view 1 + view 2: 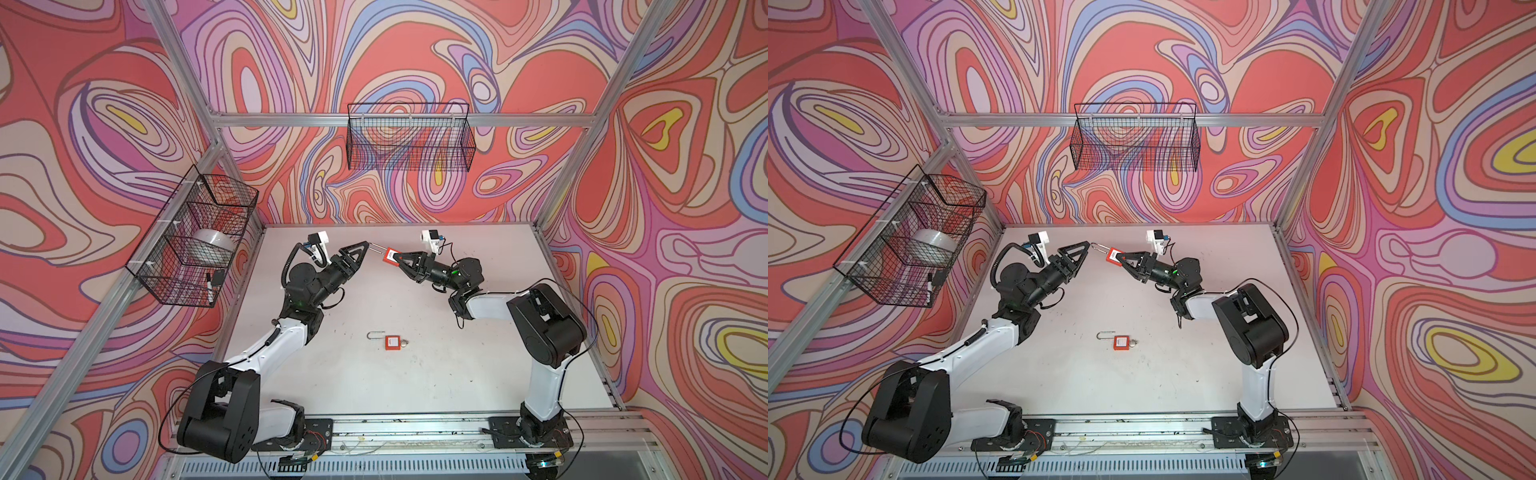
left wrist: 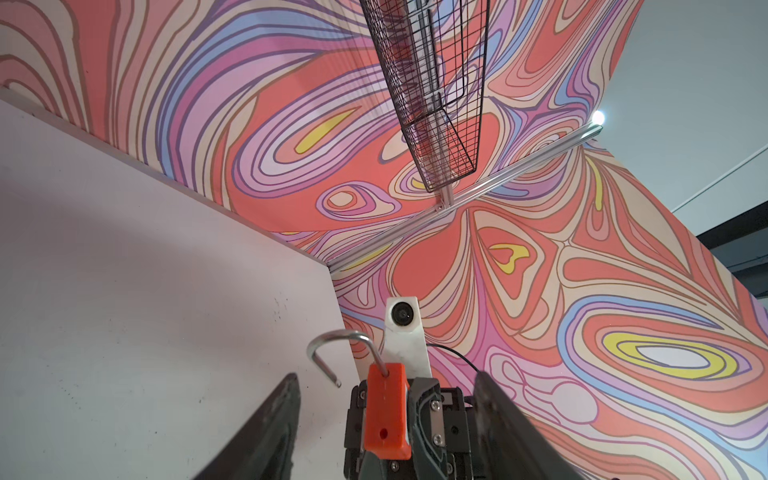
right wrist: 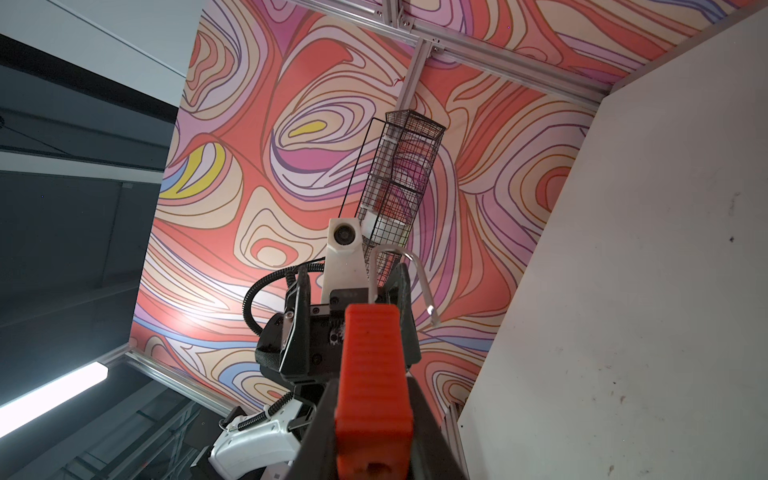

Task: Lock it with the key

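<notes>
left arm (image 1: 270, 345) extended far-right, jaws spread beside open shackle (image 1: 377, 249) | right arm (image 1: 486, 307) extended far-left, jaws pinching raised red padlock (image 1: 390, 254) above far bench (image 1: 457, 374) | second padlock (image 1: 392, 343) with key (image 1: 404, 343) flat mid-bench

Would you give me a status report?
Left gripper open beside shackle. Right gripper shut on raised padlock, shackle open. Second padlock on table, key at base. Nothing blocking.

Mounted on the far wall (image 1: 299, 75), long wire basket (image 1: 409, 139). On the left wall (image 1: 62, 174), divided wire basket (image 1: 174, 266) with grey roll (image 1: 214, 244) in the middle compartment, marker (image 1: 210, 287) in the nearest. Underneath, scuffed white tabletop (image 1: 353, 386).
</notes>
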